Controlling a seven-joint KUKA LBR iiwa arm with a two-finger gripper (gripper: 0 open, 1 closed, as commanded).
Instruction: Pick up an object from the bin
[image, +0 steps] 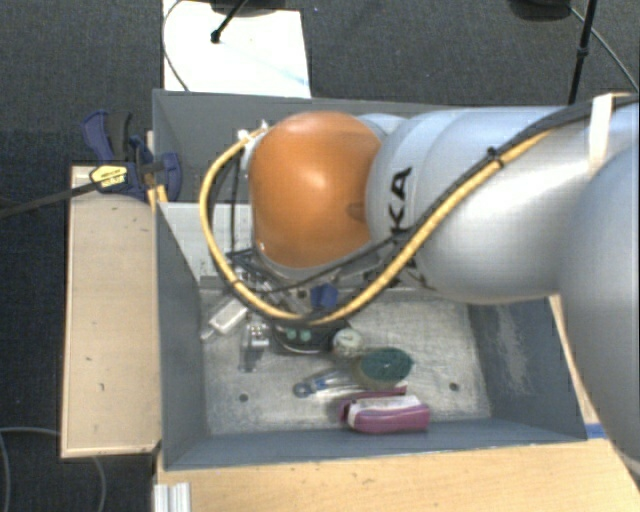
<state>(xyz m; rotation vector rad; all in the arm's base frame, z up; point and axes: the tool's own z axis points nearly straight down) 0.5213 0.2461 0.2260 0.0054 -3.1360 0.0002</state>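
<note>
The arm's orange cover (310, 190) hangs over the bin (182, 380). Below it, the gripper (258, 345) sits low over the floor, left of centre. Whether the pincer is apart or together cannot be told. A silver piece (222, 320) lies just beside it toward the left wall. A pale round cap (347, 342) and a green disc (386, 366) lie near it on the right. A pink case (388, 415) lies against the near wall.

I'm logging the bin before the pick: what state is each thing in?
End effector: lowered near the bin floor, left of centre.
Pink case: lying flat by the front wall.
Green disc: lying flat, mid-floor.
Silver-blue tool: lying flat, left of the disc.
</note>
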